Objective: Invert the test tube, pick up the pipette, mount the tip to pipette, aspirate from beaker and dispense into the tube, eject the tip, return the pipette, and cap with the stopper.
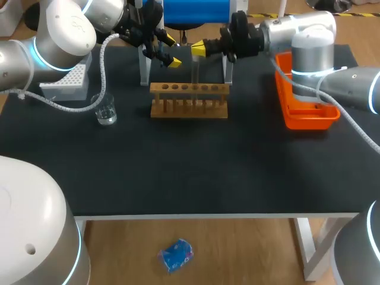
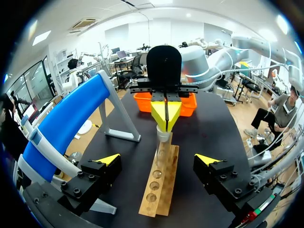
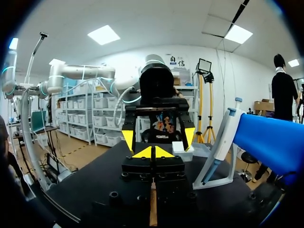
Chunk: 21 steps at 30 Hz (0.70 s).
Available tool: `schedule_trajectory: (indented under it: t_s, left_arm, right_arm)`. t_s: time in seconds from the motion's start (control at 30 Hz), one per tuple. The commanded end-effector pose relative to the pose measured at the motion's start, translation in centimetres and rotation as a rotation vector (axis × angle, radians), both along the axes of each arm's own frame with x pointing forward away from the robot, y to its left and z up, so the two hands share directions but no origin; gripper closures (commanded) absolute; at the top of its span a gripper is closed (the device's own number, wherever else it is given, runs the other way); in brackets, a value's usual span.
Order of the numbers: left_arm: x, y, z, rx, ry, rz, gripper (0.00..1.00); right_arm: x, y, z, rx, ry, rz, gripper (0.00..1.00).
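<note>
The black tabletop (image 1: 190, 172) carried, going down in size, the blue pipette (image 2: 61, 123) on its stand, an orange tray (image 1: 306, 116), a wooden rack (image 1: 189, 101), a white tip box (image 1: 62, 83), a beaker (image 1: 107, 111) and 1 test tube (image 2: 163, 142). The tube stood upright over the rack, its top clamped in the right hand (image 1: 199, 48), whose 2 yellow tips pressed in on it. Its lower end was at the rack's holes; I could not tell whether it was seated. The left hand (image 1: 172, 51) hung just beside, facing it, fingers well apart and holding nothing. The tube looked like thin glass: light, stiff, slippery and fragile. For inverting it, I judged the bare middle of its wall the best hold, squeezed gently, since the top was taken.
</note>
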<state>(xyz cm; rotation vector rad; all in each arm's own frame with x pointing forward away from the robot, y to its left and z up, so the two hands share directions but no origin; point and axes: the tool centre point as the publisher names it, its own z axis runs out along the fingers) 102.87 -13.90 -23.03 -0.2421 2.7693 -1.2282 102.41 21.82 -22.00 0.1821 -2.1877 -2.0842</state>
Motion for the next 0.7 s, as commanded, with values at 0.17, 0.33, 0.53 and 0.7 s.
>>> schedule_trajectory:
  t_s: [0.17, 0.33, 0.53, 0.7]
  left_arm:
    - [0.1, 0.0, -0.1, -0.001, 0.0, -0.002, 0.0]
    - [0.1, 0.0, -0.1, -0.001, 0.0, -0.002, 0.0]
    - [0.1, 0.0, -0.1, -0.001, 0.0, -0.002, 0.0]
    - [0.1, 0.0, -0.1, -0.001, 0.0, -0.002, 0.0]
  right_arm:
    - [-0.1, -0.5, 1.8, -0.009, -0.028, 0.008, 1.0]
    - [-0.2, -1.1, 2.8, -0.06, -0.033, -0.013, 1.0]
    - [-0.7, -2.2, 3.7, -0.166, -0.055, -0.032, 1.0]
    - [-1.6, -3.6, 4.2, -0.297, -0.078, -0.067, 1.0]
